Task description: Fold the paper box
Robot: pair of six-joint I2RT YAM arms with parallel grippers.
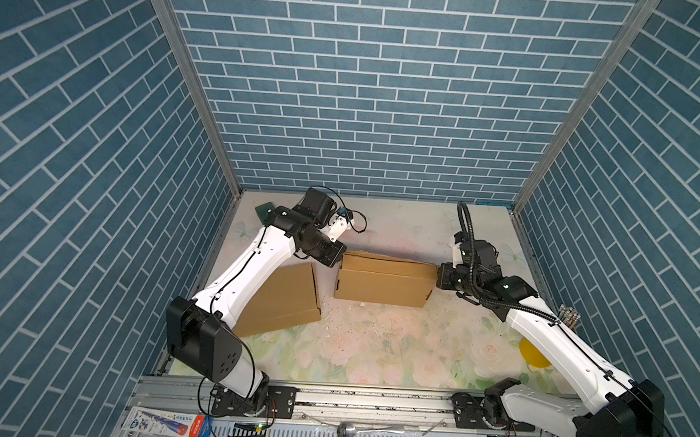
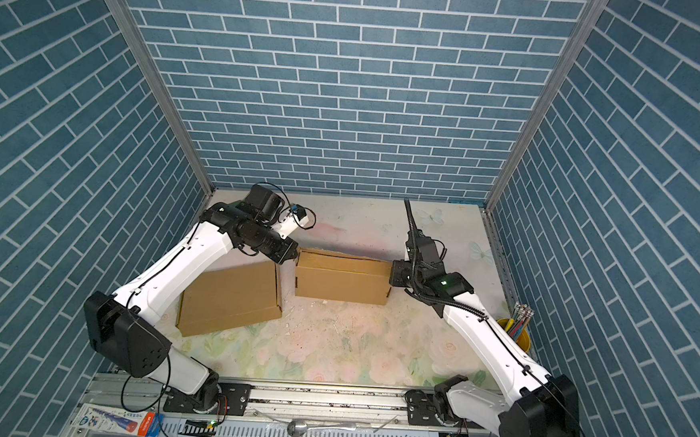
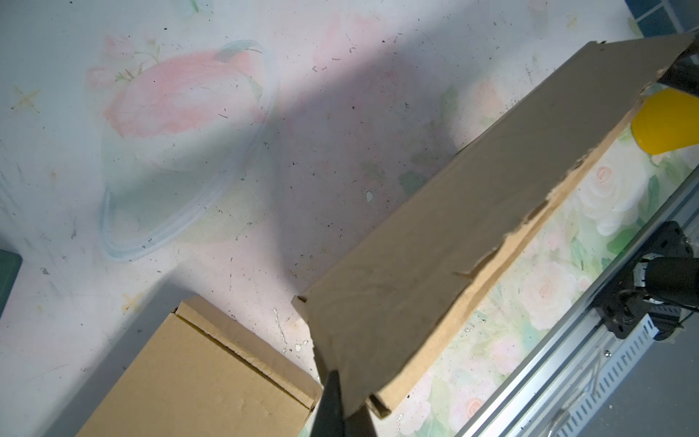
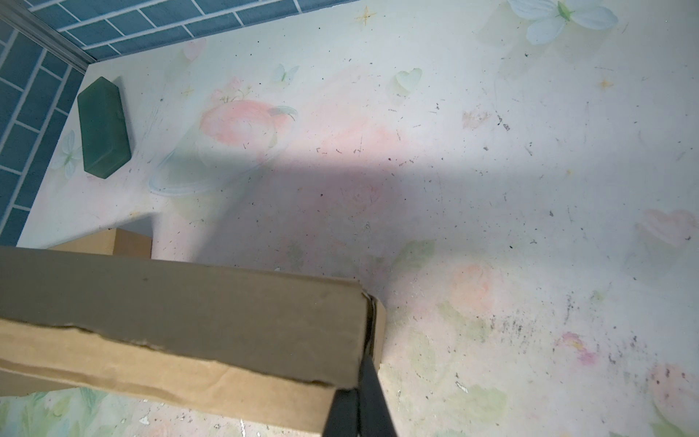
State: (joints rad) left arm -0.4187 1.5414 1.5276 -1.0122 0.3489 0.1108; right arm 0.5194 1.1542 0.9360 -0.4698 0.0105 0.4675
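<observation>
Blue brick-patterned walls are enclosing a floral worktop, where the paper box is being held mid-worktop, spanning the gap between the two arms. Left jaws are pinching the cardboard edge at its left end, and right jaws are pinching its right end corner. A second cardboard box is lying flat just left of it, partly under the left arm. A yellow cup of pencils is standing at the right edge, and a green case is lying in the far left corner.
</observation>
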